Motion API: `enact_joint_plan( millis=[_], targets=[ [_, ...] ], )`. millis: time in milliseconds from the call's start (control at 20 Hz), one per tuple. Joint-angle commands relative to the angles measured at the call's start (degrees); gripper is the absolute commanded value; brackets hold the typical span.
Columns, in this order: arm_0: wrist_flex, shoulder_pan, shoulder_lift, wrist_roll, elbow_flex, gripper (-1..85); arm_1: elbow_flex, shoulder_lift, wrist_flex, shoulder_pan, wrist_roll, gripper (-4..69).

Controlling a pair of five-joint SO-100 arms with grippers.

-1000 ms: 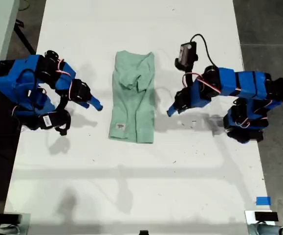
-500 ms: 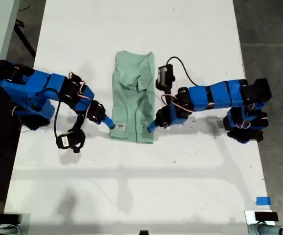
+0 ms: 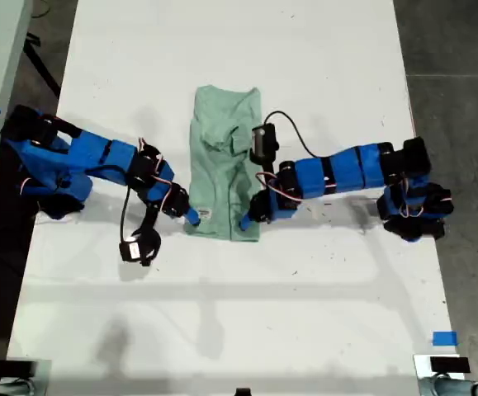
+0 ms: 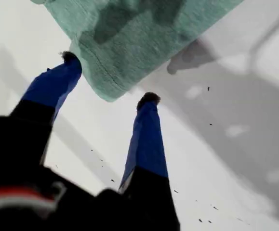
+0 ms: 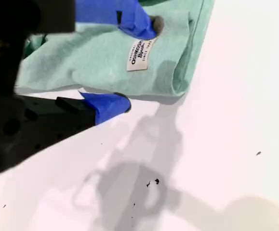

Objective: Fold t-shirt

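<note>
Pale mint-green cloth, the t-shirt [image 3: 226,165], lies folded into a long narrow strip on the white table [image 3: 222,313]. Both arms reach to the short edge of the t-shirt that carries the small white tag [image 3: 202,213].

My second gripper [image 3: 191,217] is at the corner beside the tag. Its jaws are apart: one blue finger [image 5: 146,24] hovers above the cloth just beside the tag [image 5: 141,54], and the other is above the table, just outside the edge.

My first gripper [image 3: 244,221] is at the other corner of the same edge. Its jaws are also apart, and the corner of the cloth sits between the two tips [image 4: 71,58].

Beyond this edge of the t-shirt the table is bare and wide. Beyond the far edge there is bare table too.
</note>
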Motion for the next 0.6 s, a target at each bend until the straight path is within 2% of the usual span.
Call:
enact_joint_plan(
  millis=[0, 250, 300, 350, 400, 500, 550],
  targets=[
    [-2.81, -0.09, -1.14, -0.53, -3.25, 25.8, -4.04, -0.35, -2.37, -0.88, 0.53, 28.5],
    [-7.56, -2.11, -14.85, -3.43, -5.71, 27.5, -6.77, -8.09, -4.83, -1.14, 1.32, 26.5],
    [-6.59, -2.55, -19.51, -2.99, -8.96, 27.2, -8.17, -10.9, -4.92, -1.05, 1.67, 20.6],
    [-2.55, -2.9, -22.76, -3.08, -13.89, 25.4, -10.46, -14.33, -4.39, -0.88, 1.76, 13.8],
    [-1.67, -3.25, -23.64, -3.25, -15.29, 21.0, -14.59, -18.11, -1.67, -0.88, 2.02, 6.9],
    [-0.79, -3.52, -24.26, -3.08, -15.82, 0.5, -19.51, -21.18, 1.67, -1.23, 2.02, 2.2],
    [-0.18, -3.08, -24.26, -2.37, -16.35, -0.1, -19.78, -21.01, 1.76, -1.41, 2.2, 1.4]
  ],
)
